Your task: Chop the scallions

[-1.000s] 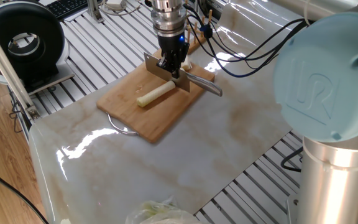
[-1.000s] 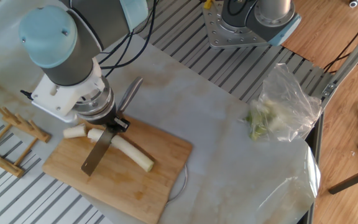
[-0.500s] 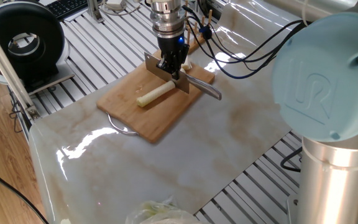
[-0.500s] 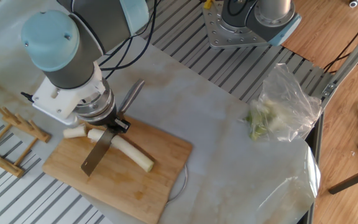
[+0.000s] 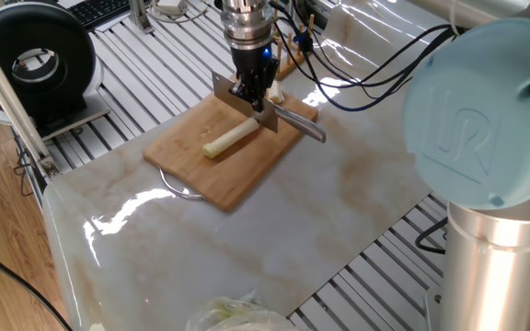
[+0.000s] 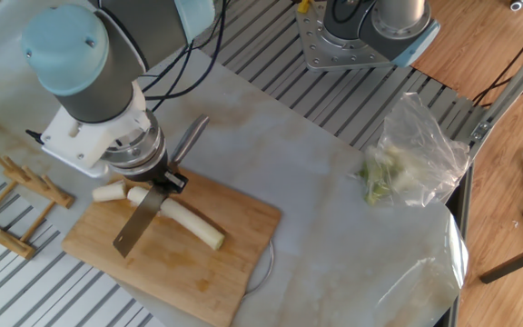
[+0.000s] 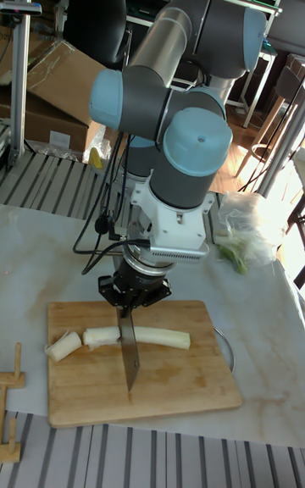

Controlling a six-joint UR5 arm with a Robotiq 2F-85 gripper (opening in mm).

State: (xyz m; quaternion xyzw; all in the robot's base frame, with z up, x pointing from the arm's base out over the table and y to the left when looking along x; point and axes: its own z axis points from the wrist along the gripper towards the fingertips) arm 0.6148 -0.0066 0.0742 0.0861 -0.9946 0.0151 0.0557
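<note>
Scallions (image 5: 229, 138) lay on the board (image 5: 191, 164) in one fixed view, the long stalk slanting toward the near edge, which I judged left its free length open to my blade. My gripper (image 5: 252, 93) hung over the stalk's far end, fingers pinched on the knife (image 5: 270, 112), whose handle stuck out to the right; the blade stood on edge across the stalk, so a downward push would likely slice straight through. In the other fixed view the scallions (image 6: 192, 223) showed as one long piece plus two short chunks (image 6: 109, 192) by the board's (image 6: 234, 227) far corner, just beside the blade, which suggested cuts were being taken from that end. My gripper (image 6: 159, 180) was mostly hidden under the wrist, yet the knife (image 6: 140, 221) plainly ran from it, its tip over bare wood and clear of the stalk. A bagged leafy bundle (image 6: 407, 163) sat well apart on the table (image 6: 316, 227), out of my reach path. In the tall fixed view the scallions (image 7: 152, 336) lay across the board (image 7: 178, 386), and my gripper (image 7: 130, 301) clamped the knife (image 7: 129, 351) with the blade crossing the stalk between a cut chunk and the long remainder; whether the edge touched the wood I could not tell. I judged most of the stalk was left to chop.
</note>
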